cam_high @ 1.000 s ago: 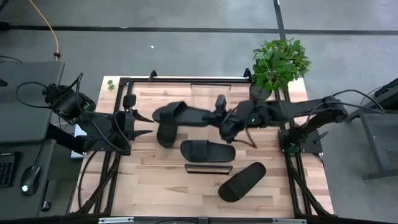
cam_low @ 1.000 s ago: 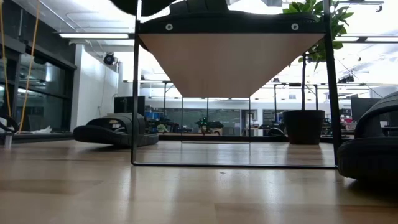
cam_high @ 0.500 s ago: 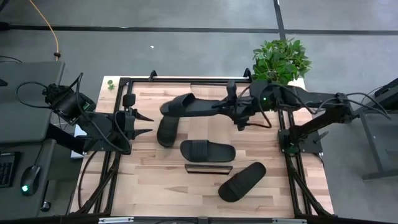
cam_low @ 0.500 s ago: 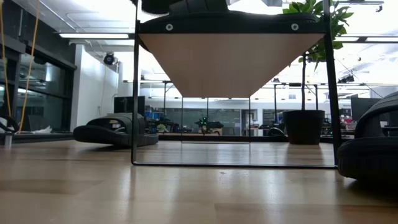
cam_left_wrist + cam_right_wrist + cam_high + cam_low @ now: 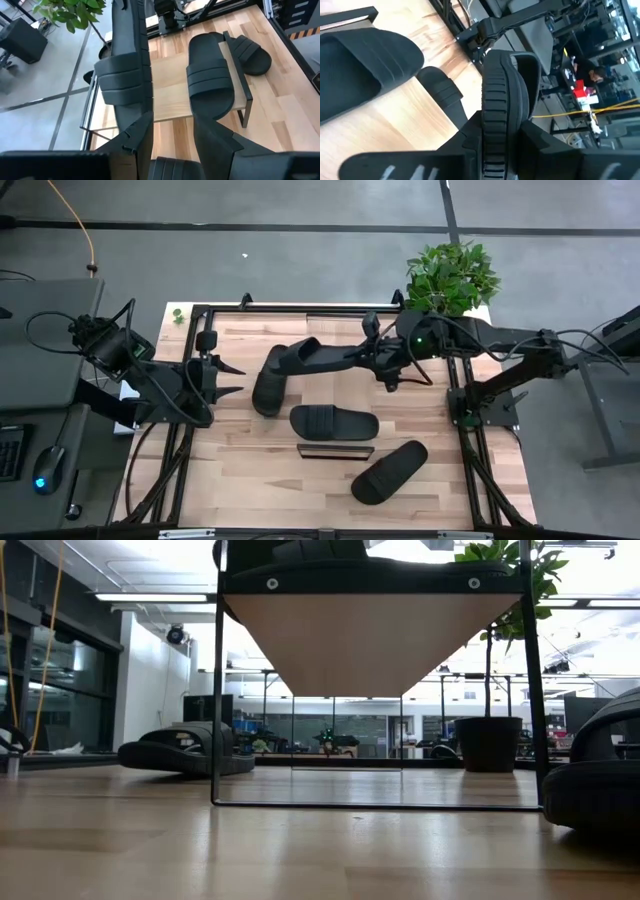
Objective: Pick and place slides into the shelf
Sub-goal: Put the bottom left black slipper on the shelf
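Four black slides show. One slide (image 5: 333, 421) lies flat on the light-wood shelf (image 5: 336, 451). One slide (image 5: 267, 386) lies on the table at mid left, and one slide (image 5: 390, 472) lies on the table at near right. The fourth slide (image 5: 303, 357) hangs in the air over the far middle, with my right gripper (image 5: 354, 358) shut on its right end. My left gripper (image 5: 238, 379) stands open beside the mid-left slide with nothing between its fingers (image 5: 135, 137). My right gripper pinches the sole of the slide at its end nearest the right arm (image 5: 500, 112) between its two fingers, one on each face of the sole. The fingers come from the table's right, slanting a little down, along the slide's length. The slide is turned on edge and lifted clear.
A potted plant (image 5: 448, 278) stands at the far right corner. A black frame (image 5: 300, 309) runs around the tabletop. The shelf stands on thin dark legs (image 5: 216, 690) with open space under its board (image 5: 370, 640). Bare wood lies at the near left (image 5: 230, 480).
My right gripper has carried the slide toward the table's far edge and a little to the right, rolling as it went. The slide has swung only slightly, still lying nearly along the far edge, turned more on edge, and stays clear of the table.
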